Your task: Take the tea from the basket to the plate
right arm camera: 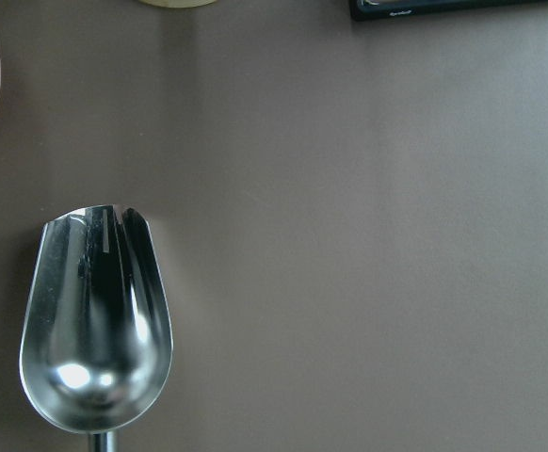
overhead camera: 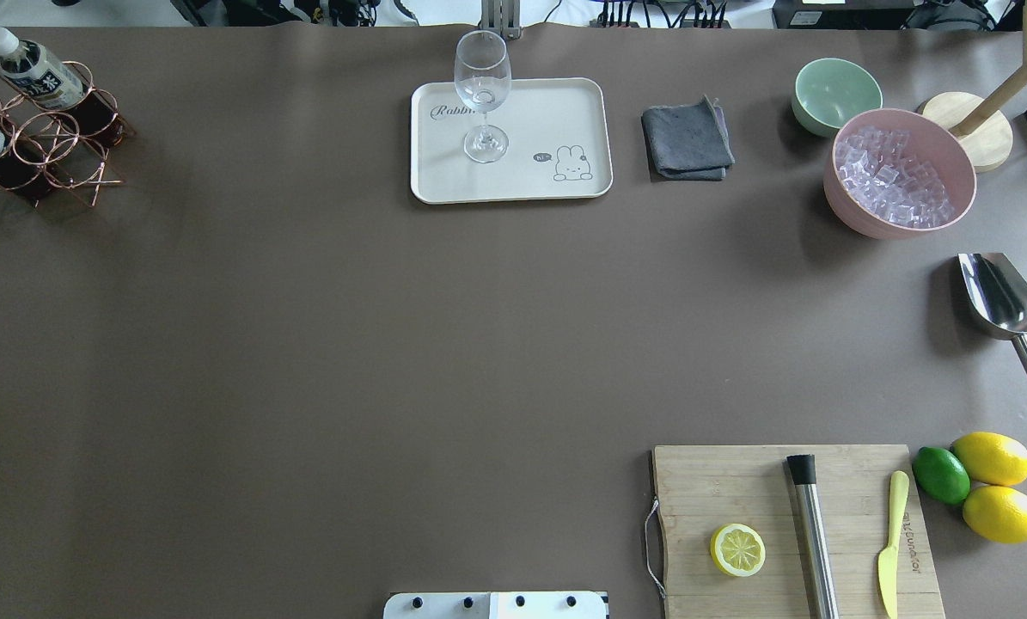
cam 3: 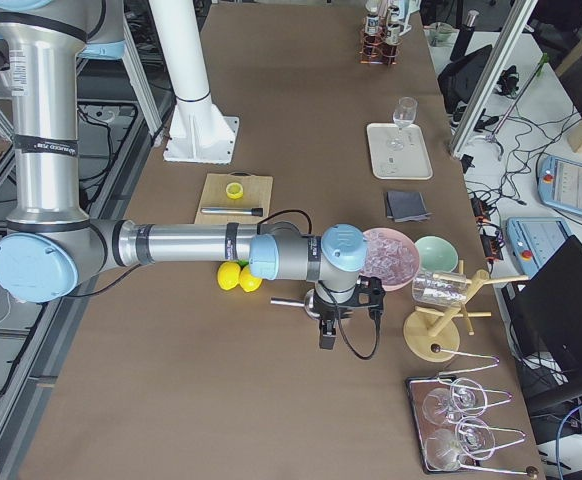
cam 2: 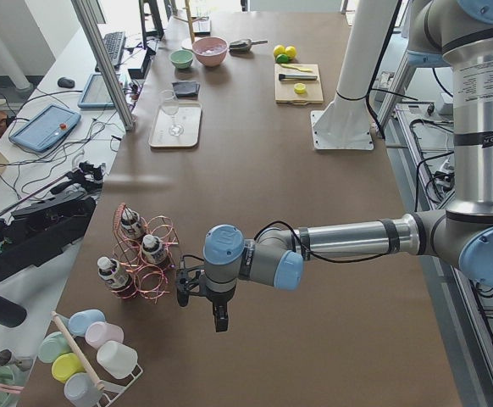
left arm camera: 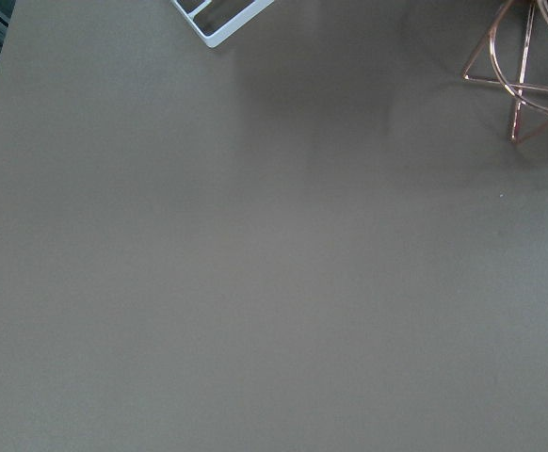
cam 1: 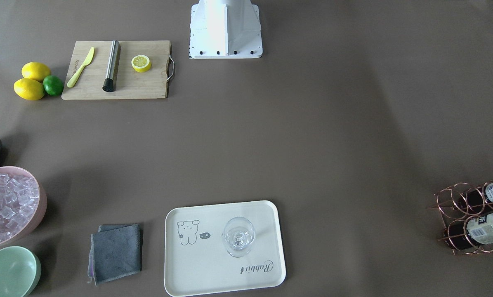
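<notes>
Tea (overhead camera: pixel 40 76): upper left overhead, in the basket (overhead camera: pixel 49 150); take it by the neck.
Left pincer (cam 2: pixel 220 319): apart.
Plate (overhead camera: pixel 539 112): avoid the glass (overhead camera: pixel 483 86).

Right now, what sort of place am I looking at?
Probably a robotics lab staged as a drinks bar: a robot arm over the table, a tablet on the side bench, plus a bowl of ice, lemons and a stemmed glass.
</notes>
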